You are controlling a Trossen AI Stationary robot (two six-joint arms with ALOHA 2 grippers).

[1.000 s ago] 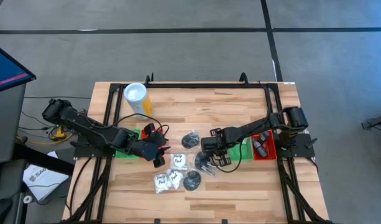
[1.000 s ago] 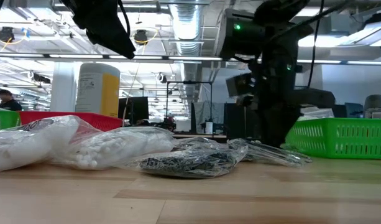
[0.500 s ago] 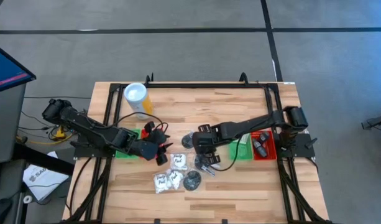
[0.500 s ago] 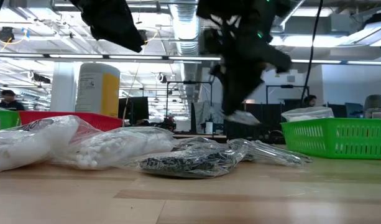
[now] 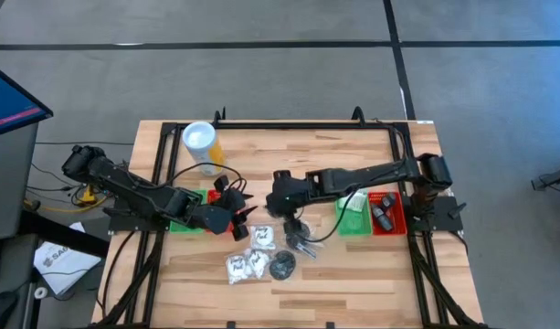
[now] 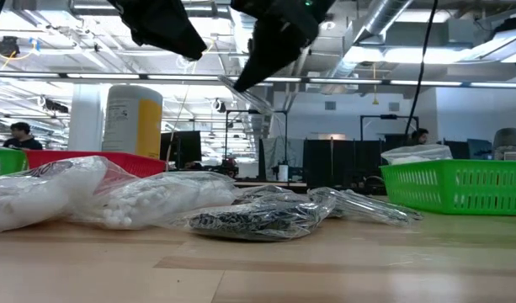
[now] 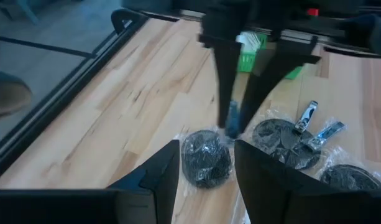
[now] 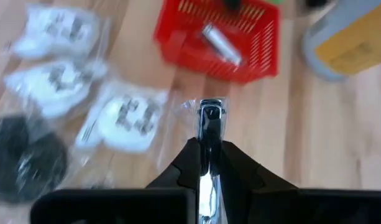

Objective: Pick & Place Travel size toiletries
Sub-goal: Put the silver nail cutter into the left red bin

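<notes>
My right gripper [image 5: 281,194] hangs high over the middle of the table, shut on a silvery clipper in a clear bag [image 8: 210,121]. My left gripper [image 5: 236,208] is open and empty, just left of it, above the red tray [image 5: 214,196]. Below lie white sachets [image 5: 261,236], bagged black discs [image 5: 281,266] and more silvery clippers [image 5: 303,243]. In the left wrist view, a black disc [image 7: 206,159] lies flat on the wood under the right gripper. In the right wrist view, a silvery tube [image 8: 220,42] lies in the red tray. My right gripper pinches the silvery clipper's near end [image 8: 209,142] between its two fingers, through the clear bag. The fingers lie along it, and its free end sticks out past the fingertips. The bagged clipper [image 6: 245,93] is lifted clear of the table and slants down below the gripper.
A yellow cylinder with a white top [image 5: 200,144] stands at the far left. A green tray [image 5: 181,222] sits beside the left red tray. Another green tray [image 5: 353,216] and a red tray [image 5: 387,212] sit at the right. Bare wood lies along the far and near edges.
My right gripper has risen from the table and moved toward the table's left edge, carrying the bagged silvery clipper, which is now lifted clear. The other bags have stayed where they were.
</notes>
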